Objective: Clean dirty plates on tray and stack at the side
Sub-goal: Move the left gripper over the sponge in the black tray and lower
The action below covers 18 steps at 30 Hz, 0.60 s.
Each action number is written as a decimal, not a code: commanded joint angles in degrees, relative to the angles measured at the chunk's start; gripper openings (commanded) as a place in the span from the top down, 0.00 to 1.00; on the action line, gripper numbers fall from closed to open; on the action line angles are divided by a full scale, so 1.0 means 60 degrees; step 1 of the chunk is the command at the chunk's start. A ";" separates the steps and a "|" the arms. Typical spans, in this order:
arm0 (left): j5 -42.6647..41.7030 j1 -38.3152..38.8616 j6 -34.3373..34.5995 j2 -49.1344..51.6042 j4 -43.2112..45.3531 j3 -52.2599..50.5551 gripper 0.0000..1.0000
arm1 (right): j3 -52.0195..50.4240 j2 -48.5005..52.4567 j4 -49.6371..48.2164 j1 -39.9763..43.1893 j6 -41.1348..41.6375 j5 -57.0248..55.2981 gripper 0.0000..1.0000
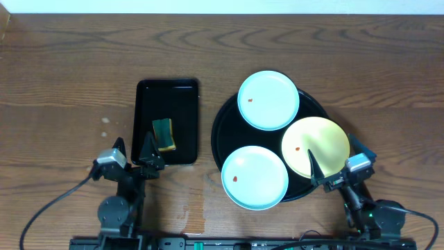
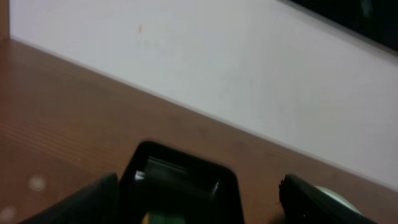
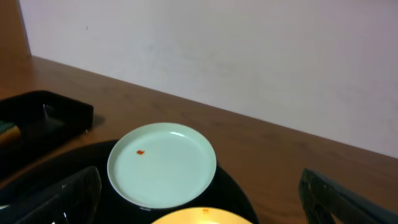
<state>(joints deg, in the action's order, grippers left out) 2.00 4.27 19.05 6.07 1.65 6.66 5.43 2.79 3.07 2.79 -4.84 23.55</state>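
Note:
Three plates lie on the round black tray [image 1: 216, 132]. One mint-blue plate [image 1: 268, 100] sits at the back, another mint-blue plate [image 1: 254, 177] overhangs the front rim, and a yellow plate [image 1: 316, 146] lies at the right. Each carries a small red speck. My right gripper [image 1: 338, 157] hovers open at the yellow plate's near right edge, holding nothing. In the right wrist view the back mint-blue plate [image 3: 161, 163] lies ahead between the wide fingers [image 3: 62, 199], and the yellow plate [image 3: 199, 218] peeks in at the bottom. My left gripper [image 1: 135, 150] stands open, empty, at the near end of the rectangular tray.
A small rectangular black tray [image 1: 142, 125] left of the round tray holds a green and yellow sponge [image 1: 164, 134]. In the left wrist view that tray [image 2: 180, 180] lies straight ahead. Bare wooden table spreads to the left and behind. A white wall [image 3: 249, 56] stands at the far edge.

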 commanded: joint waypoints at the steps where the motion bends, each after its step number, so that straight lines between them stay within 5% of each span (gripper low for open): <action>1: -0.0266 -0.0015 -0.0514 0.1158 -0.1180 0.1738 0.17 | 0.1311 0.0769 0.0397 -0.0033 -0.0087 -0.0386 0.01; 7: -0.0266 -0.0015 -0.1501 0.4360 -0.4025 0.5388 0.17 | 0.4324 0.4153 0.1883 -0.0033 -0.0087 0.0372 0.01; 12: -0.0601 -0.0015 -0.1490 0.6717 -0.6058 0.8018 0.17 | 0.7657 0.7413 0.4674 -0.0036 -0.0069 0.0838 0.01; 18: -0.1716 -0.0015 -0.1490 0.8462 -0.7417 0.9289 0.17 | 1.1052 1.0695 0.7362 -0.0044 -0.0080 0.0958 0.01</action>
<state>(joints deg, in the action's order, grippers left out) -3.92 4.27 11.49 53.95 -41.93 60.18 65.21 61.04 44.95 2.79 -5.17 27.55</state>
